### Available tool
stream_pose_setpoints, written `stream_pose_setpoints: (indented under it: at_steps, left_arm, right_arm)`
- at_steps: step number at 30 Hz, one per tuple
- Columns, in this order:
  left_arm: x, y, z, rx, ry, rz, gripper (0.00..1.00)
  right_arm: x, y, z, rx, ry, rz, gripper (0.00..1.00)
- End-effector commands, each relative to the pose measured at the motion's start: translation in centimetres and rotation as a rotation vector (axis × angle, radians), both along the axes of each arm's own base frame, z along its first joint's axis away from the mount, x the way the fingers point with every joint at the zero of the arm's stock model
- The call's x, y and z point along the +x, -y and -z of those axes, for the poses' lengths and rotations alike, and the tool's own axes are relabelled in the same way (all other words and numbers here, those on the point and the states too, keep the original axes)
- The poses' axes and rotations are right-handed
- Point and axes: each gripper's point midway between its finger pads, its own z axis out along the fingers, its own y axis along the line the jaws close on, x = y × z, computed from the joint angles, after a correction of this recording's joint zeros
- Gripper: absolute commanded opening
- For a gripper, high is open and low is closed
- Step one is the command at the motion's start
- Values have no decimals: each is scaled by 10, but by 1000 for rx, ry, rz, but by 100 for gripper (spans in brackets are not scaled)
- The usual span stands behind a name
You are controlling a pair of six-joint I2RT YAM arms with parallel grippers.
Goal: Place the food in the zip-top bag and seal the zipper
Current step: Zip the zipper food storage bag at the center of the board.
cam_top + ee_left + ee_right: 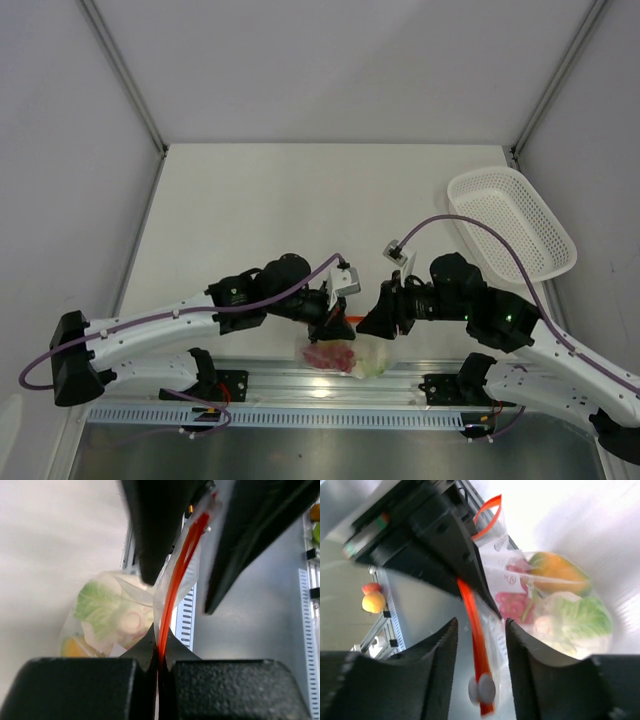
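The zip-top bag (345, 357) hangs at the table's near edge between both grippers, with the food inside. In the right wrist view I see a yellow-orange fruit (559, 570), a dark red grape bunch (511, 605), a green piece (582, 617) and a whitish piece (555, 600). My left gripper (160, 635) is shut on the zipper (175, 580), the orange-red strip. My right gripper (480, 625) is open, its jaws either side of the strip (472, 615) without touching it. A white slider (481, 689) sits on the strip's near end. From above, the left gripper (338, 322) and the right gripper (372, 322) almost meet.
A white oval mesh basket (512, 220) stands tilted at the far right. The metal rail (300, 385) of the arm bases lies right under the bag. Two loose toy fruits (372, 597) lie beyond the rail.
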Motion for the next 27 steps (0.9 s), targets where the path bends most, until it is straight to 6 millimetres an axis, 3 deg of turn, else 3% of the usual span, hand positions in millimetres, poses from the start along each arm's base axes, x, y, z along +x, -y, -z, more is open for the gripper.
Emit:
stream_pose_setpoints:
  at_steps: [1, 2, 10, 13, 19, 21, 27]
  left_arm:
    - [7, -4, -17, -75, -99, -20, 1]
    - [7, -10, -8, -70, -138, -28, 1]
    - [7, -31, -38, -212, -247, -17, 1]
    - [3, -32, -41, -219, -256, 4, 1]
    - [-1, -31, -43, -235, -274, 35, 1]
    - [-1, -31, -43, -234, -276, 36, 1]
    - [-3, -32, -41, -225, -297, 51, 1]
  right_arm:
    - [12, 5, -21, 32, 75, 62, 48]
    - [13, 8, -18, 23, 83, 69, 49]
    - [8, 22, -24, 145, 196, 88, 48]
    - [7, 20, -30, 199, 224, 79, 47]
    - [19, 10, -21, 219, 257, 101, 45]
    - [19, 5, -11, 216, 262, 78, 46]
    - [13, -2, -9, 267, 301, 18, 47]
